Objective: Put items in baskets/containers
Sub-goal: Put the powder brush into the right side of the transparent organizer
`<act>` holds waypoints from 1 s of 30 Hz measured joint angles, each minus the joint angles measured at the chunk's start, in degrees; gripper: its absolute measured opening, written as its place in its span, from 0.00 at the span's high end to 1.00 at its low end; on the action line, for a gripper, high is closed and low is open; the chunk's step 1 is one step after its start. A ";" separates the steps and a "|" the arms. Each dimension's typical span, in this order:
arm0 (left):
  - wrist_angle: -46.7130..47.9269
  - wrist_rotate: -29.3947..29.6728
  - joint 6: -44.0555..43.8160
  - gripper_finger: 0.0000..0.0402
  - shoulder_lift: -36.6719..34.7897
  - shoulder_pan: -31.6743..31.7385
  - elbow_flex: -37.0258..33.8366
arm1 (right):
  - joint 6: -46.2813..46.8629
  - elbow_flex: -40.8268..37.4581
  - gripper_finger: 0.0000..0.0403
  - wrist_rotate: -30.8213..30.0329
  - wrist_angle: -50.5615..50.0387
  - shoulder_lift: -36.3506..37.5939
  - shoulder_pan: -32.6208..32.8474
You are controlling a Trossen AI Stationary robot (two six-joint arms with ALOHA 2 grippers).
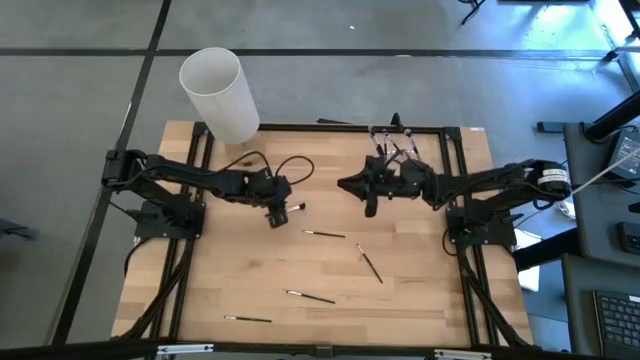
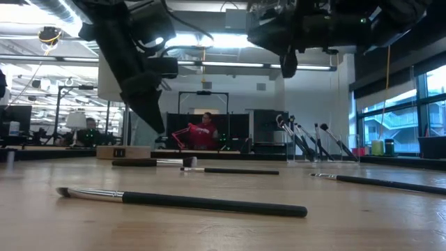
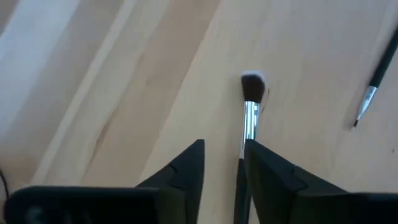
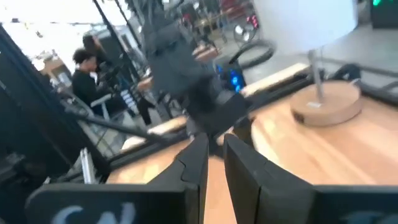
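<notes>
A short makeup brush (image 3: pixel 250 112) with a dark tuft lies flat on the wooden table (image 1: pixel 420 290) left of its middle. My left gripper (image 3: pixel 224 152) hangs open, slanting down, just above the brush's handle, which runs along the inner side of one finger. In the low view this gripper (image 2: pixel 155 122) ends clear of the brush (image 2: pixel 153 162). My right gripper (image 1: pixel 345 185) is held level, high over the table's middle, open by a narrow gap (image 4: pixel 216 146) with nothing in it. The clear holder (image 1: pixel 392 142) stands at the far edge with several brushes upright in it.
More brushes lie loose on the table: one (image 1: pixel 325 234) near the middle, one (image 1: pixel 370 264) right of it, two (image 1: pixel 308 296) (image 1: pixel 247 318) toward the near edge. A tall white cylinder (image 1: pixel 220 95) stands at the far left corner. People sit in the room behind.
</notes>
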State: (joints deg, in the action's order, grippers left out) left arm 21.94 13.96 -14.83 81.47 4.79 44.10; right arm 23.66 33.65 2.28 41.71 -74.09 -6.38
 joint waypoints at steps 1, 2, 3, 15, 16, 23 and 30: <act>0.06 -0.02 -0.37 0.71 0.00 0.33 0.00 | -0.02 0.00 0.87 -0.01 -0.61 -0.02 0.43; 0.19 -0.01 -0.79 0.69 0.00 0.69 0.00 | -0.06 0.00 0.87 0.14 -1.09 0.00 0.73; 0.34 0.04 -1.03 0.69 0.00 1.04 0.00 | -0.04 0.00 0.87 0.64 -1.20 0.00 0.91; -1.37 -1.92 1.11 0.69 0.04 -0.40 -1.04 | -0.05 0.00 0.87 3.94 -0.21 0.03 1.08; -1.95 -1.81 1.45 0.68 0.04 -0.70 -1.33 | -0.06 0.00 0.87 3.94 -0.17 0.03 1.08; -3.09 -0.54 2.33 0.61 2.75 -1.82 -1.70 | -0.19 0.00 0.87 3.89 0.46 0.03 0.95; -4.23 -0.03 2.24 0.61 9.40 -1.81 -1.70 | -0.42 0.00 0.87 3.90 0.45 0.03 0.95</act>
State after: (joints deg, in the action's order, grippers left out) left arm 17.71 13.93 -12.58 90.88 2.98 42.39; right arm 23.23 33.65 6.17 42.16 -74.06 -5.43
